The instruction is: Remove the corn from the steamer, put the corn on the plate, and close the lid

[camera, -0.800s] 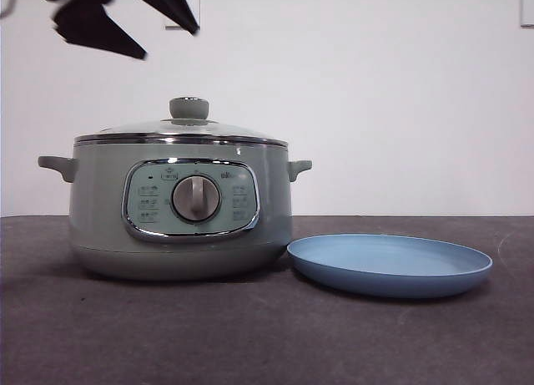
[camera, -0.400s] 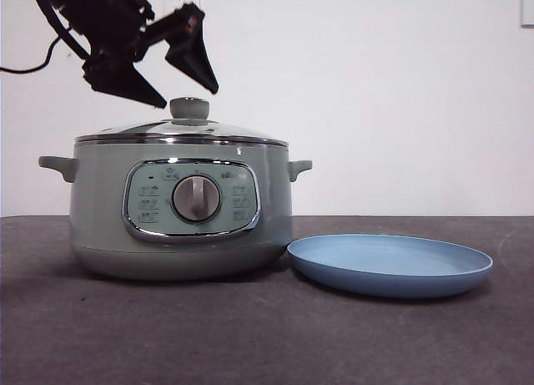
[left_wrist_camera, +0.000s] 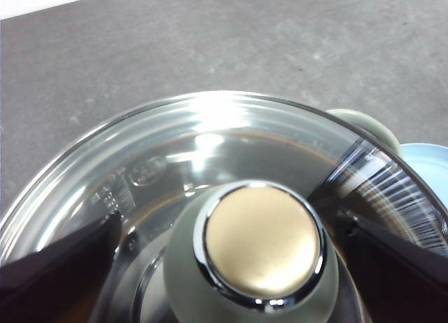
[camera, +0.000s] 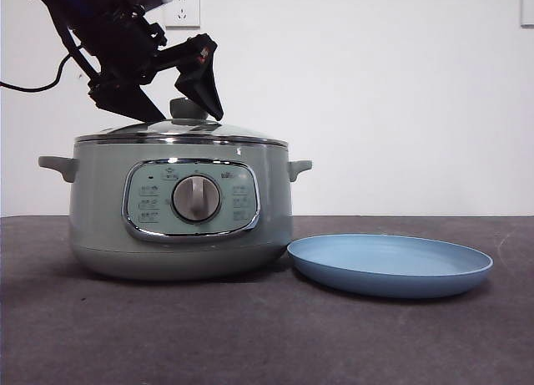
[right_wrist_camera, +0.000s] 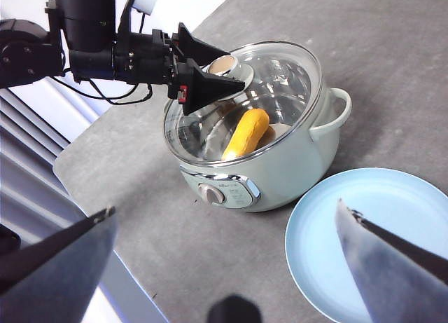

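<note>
My left gripper [camera: 185, 111] hung over the steamer [camera: 179, 210], its two black jaws spread wide on either side of the pale green knob [left_wrist_camera: 255, 256] of the lid [right_wrist_camera: 245, 99], not gripping it. The glass lid sat closed on the steamer. Through the glass, the yellow-orange corn [right_wrist_camera: 246, 133] lay inside the pot. The light-blue plate [camera: 390, 265] rested on the dark grey surface [camera: 250, 335] just beside the steamer. My right gripper [right_wrist_camera: 231, 267] was held high above the surface, jaws wide apart and holding nothing, over the plate's near edge.
</note>
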